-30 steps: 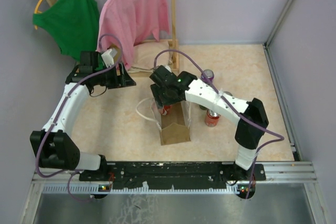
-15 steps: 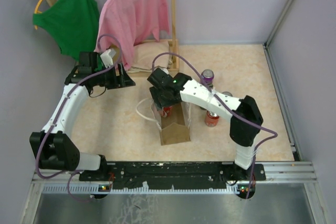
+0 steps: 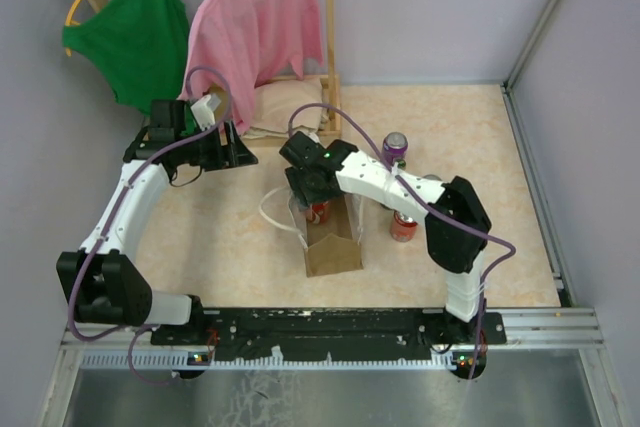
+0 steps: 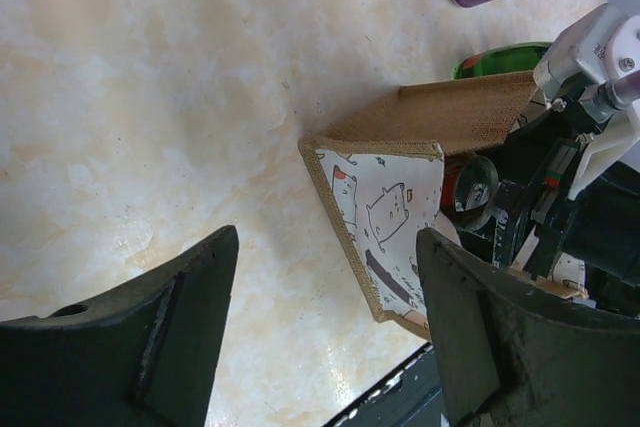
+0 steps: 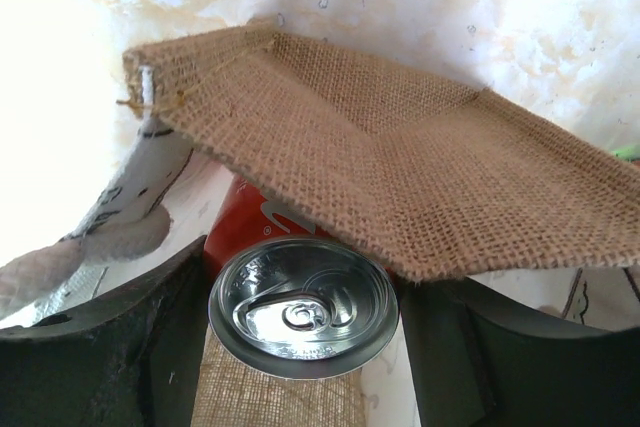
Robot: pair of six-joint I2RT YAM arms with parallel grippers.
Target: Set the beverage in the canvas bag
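Observation:
The tan-brown canvas bag [image 3: 333,244] sits mid-table with its mouth facing up, its printed white lining [image 4: 385,212] showing. My right gripper [image 3: 316,203] is at the bag's mouth, shut on a red beverage can [image 5: 303,309]. The can's silver top faces the wrist camera, and the burlap edge [image 5: 400,167] lies over part of the can. A white cord handle [image 3: 273,215] loops out to the bag's left. My left gripper [image 3: 238,150] is open and empty, held above the table left of and behind the bag; it also shows in the left wrist view [image 4: 325,327].
A purple can [image 3: 395,146], a second red can [image 3: 403,226] and a silver-topped can [image 3: 431,184] stand right of the bag. A green can [image 4: 500,57] shows right of the bag. A folded beige cloth [image 3: 285,107], a wooden rack and hanging green and pink shirts are at the back.
My right arm has swung its elbow leftward and the gripper with the red can has moved down into the bag's mouth. The left arm has barely moved.

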